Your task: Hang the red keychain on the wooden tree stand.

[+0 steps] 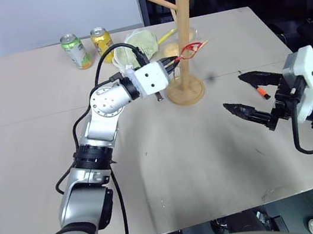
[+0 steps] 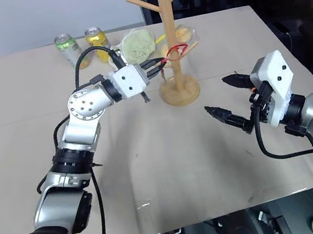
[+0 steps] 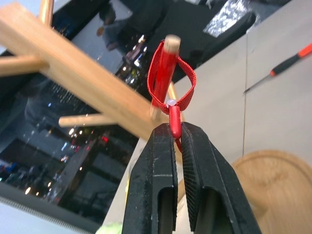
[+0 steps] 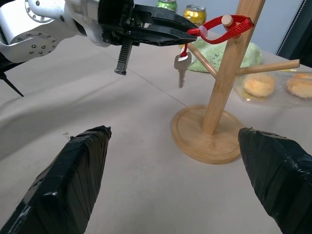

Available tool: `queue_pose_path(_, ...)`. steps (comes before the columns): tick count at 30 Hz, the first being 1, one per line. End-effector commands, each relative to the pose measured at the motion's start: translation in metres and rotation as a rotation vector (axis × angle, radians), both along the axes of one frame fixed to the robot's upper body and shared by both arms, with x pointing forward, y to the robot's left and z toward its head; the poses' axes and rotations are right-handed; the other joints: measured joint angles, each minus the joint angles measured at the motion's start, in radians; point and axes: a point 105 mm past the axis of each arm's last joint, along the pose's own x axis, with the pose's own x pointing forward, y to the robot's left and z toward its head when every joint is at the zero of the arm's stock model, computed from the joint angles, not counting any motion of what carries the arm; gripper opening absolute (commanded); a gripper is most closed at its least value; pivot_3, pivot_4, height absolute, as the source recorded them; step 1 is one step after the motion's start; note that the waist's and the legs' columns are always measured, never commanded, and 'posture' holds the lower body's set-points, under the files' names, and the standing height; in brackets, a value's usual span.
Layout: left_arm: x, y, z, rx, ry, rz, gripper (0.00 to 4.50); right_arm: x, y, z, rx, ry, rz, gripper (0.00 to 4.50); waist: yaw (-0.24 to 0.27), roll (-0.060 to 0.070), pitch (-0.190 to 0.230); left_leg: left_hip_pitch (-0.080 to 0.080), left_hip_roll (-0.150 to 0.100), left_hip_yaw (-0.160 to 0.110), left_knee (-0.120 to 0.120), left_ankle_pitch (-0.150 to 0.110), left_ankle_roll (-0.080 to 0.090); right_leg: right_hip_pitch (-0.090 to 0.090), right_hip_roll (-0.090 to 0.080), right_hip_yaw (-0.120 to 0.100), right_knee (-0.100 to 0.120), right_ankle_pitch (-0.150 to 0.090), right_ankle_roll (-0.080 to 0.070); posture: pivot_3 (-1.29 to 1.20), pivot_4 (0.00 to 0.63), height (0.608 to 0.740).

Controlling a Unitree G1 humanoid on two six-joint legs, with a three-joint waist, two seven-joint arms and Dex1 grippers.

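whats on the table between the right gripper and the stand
Only a small screwdriver lies near the right gripper; bare table up to the stand, left eye view.

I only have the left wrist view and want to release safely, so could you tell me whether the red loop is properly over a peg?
Observer: Yes, the red keychain loops around a lower peg of the wooden tree stand.
Operator: Where is the key?
Observer: The key hangs free beneath the left gripper, above the table.
Operator: Is the other arm close?
Observer: No, the right gripper hovers open, apart from the stand.
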Motion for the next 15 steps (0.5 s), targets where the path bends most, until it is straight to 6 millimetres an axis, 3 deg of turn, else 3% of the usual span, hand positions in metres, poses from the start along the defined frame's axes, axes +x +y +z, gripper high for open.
queue_pose_path(1, 0.002, -0.001, 0.015, 0.004, -0.063, 0.021, 0.25, -0.004, -0.001, 0.014, -0.004, -0.070, -0.005, 4.50, 0.000, 0.000, 0.000, 0.000, 0.000, 0.000, 0.000, 0.000, 0.000, 0.000, 0.000, 0.000, 0.000, 0.000, 0.000, 0.00, 0.150, 0.740)
queue_pose_path(6, 0.001, 0.002, 0.013, -0.025, -0.030, 0.015, 0.25, -0.004, -0.001, 0.013, -0.004, -0.070, -0.006, 4.50, -0.001, 0.000, 0.000, 0.000, 0.000, 0.000, 0.000, 0.000, 0.000, 0.000, 0.000, 0.000, 0.000, 0.000, 0.000, 0.00, 0.150, 0.740)
queue_pose_path(12, -0.004, 0.003, 0.008, -0.038, 0.018, -0.011, 3.02, -0.003, -0.001, 0.013, -0.002, -0.068, -0.004, 4.50, 0.000, 0.000, 0.000, 0.000, 0.000, 0.000, 0.000, 0.000, 0.000, 0.000, 0.000, 0.000, 0.000, 0.000, 0.000, 0.00, 0.150, 0.740)
queue_pose_path(15, -0.005, 0.011, -0.005, 0.008, 0.051, -0.004, 4.33, -0.002, -0.001, 0.013, -0.002, -0.066, -0.001, 4.50, -0.002, 0.000, 0.000, 0.000, 0.000, 0.000, 0.000, 0.000, 0.000, 0.000, 0.000, 0.000, 0.000, 0.000, 0.000, 0.00, 0.150, 0.740)
